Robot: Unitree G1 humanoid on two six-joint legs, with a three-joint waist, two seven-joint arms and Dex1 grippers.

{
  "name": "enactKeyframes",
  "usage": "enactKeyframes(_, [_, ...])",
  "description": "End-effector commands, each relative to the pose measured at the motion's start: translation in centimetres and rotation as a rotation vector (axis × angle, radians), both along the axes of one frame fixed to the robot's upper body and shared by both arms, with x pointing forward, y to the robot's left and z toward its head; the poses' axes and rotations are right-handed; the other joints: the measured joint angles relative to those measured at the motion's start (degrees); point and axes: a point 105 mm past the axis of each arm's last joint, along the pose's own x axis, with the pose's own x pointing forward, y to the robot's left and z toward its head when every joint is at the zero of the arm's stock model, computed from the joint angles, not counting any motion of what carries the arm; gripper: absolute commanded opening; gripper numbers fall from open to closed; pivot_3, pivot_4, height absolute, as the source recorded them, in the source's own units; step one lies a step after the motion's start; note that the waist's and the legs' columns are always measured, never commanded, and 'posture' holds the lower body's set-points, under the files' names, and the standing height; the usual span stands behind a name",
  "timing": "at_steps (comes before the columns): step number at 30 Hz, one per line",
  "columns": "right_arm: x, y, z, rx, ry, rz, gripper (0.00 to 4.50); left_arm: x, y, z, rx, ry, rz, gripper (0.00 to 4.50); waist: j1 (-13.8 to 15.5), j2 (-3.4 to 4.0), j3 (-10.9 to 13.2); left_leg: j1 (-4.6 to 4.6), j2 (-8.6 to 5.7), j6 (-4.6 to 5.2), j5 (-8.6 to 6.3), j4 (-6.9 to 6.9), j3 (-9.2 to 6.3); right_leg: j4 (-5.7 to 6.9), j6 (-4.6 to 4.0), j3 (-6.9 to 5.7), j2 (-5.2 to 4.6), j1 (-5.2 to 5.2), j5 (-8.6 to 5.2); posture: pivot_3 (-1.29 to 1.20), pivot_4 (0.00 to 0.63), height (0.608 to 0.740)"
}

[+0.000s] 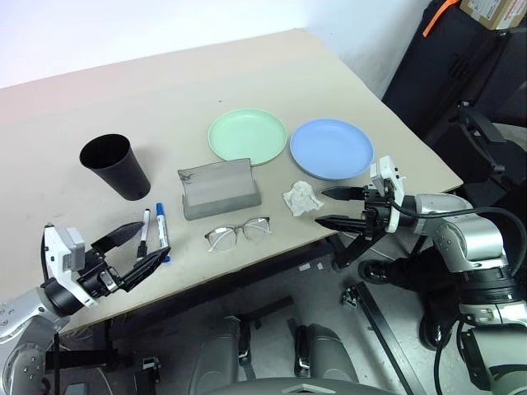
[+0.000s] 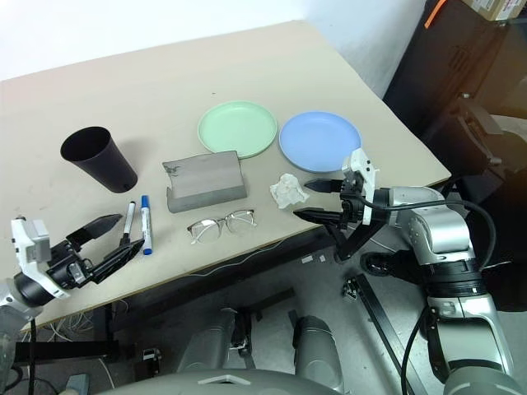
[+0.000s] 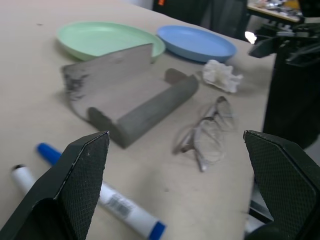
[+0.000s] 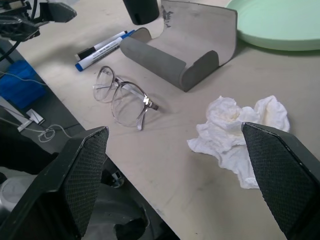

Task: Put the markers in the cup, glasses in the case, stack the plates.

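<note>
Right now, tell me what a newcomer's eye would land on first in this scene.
The mint green plate and the light blue plate stand out first, side by side at the far right of the table. Next comes the black cup standing upright at the left, with the grey case lying open at the middle. Both grippers, left and right, hover at the near edge with open jaws.

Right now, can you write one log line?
left end effector open by two white markers | right end effector open by white tissue | nothing held
</note>
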Motion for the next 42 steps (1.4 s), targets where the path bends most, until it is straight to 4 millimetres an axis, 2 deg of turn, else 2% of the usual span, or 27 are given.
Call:
enactKeyframes(1, [0.0,0.2,1.8,0.021,-0.081,-0.001,4.49,0.4,-0.6,0.8,0.016,-0.042,-0.027,4.5,0.03,0.0,0.0,0.0,0.0,0.0,0.0,0.0,0.0,0.0,0.0,0.0,0.0,0.0,0.0,0.0,0.15,0.712])
enactKeyframes(11, [0.8,0.2,2.5,0.021,-0.122,-0.034,4.49,0.9,-0.8,1.1,0.009,-0.051,-0.044,4.5,-0.02,0.0,0.0,0.0,0.0,0.0,0.0,0.01,0.02,0.0,0.15,-0.01,0.04,0.01,0.09,0.0,0.15,0.712])
enactKeyframes(18, [2.5,-1.0,3.8,-0.049,-0.202,-0.109,4.49,0.8,-1.1,1.3,0.007,-0.052,-0.059,4.5,0.01,0.0,0.0,0.0,0.0,0.0,0.01,0.05,0.03,0.0,0.15,-0.01,0.04,0.02,0.12,0.0,0.15,0.712])
enactKeyframes(27, [5.9,-2.7,3.1,-0.223,-0.083,-0.209,4.49,0.2,-0.9,0.8,0.011,-0.039,-0.06,4.5,-0.22,0.02,0.01,0.0,0.01,0.0,0.01,0.06,0.09,0.02,0.16,0.01,0.05,-0.02,0.13,0.0,0.15,0.712])
enactKeyframes(34, [8.1,-2.6,2.8,-0.325,-0.052,-0.227,4.49,0.2,-1.2,0.6,0.006,-0.045,-0.064,4.5,-0.14,0.02,0.01,-0.01,0.02,0.0,0.02,0.07,0.14,0.03,0.16,0.02,0.06,-0.02,0.15,0.0,0.15,0.712])
enactKeyframes(42, [9.8,-2.3,0.7,-0.471,-0.038,-0.21,4.49,0.2,-1.5,0.6,0.012,-0.053,-0.063,4.5,-0.31,0.03,0.02,-0.01,0.03,-0.04,0.05,0.1,0.23,0.14,0.2,0.04,0.12,-0.04,0.17,0.0,0.15,0.712])
